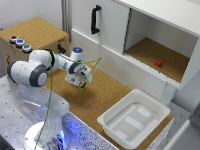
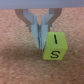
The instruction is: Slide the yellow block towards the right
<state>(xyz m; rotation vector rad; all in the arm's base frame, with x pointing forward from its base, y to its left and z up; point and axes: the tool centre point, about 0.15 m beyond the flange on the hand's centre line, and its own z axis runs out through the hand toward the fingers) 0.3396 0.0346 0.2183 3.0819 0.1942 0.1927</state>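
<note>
Block (image 2: 55,47), yellow, on cork surface (image 1: 107,92), standing square with black marks on the near face; a cube, so no long axis. Just beside end effector (image 2: 40,44), whose fingers (image 2: 36,32) are pressed together, pinching nothing. Visible just below the end effector (image 1: 81,84) in the exterior view. Open cork towards that view's right, then white tray (image 1: 134,119). Red cube (image 1: 158,63) well apart in cabinet (image 1: 150,35).

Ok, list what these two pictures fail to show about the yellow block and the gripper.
- Wrist view: the yellow block is blurred; whether the fingers touch it cannot be told.
- Wrist view: the gripper base is cut off by the edge.
</note>
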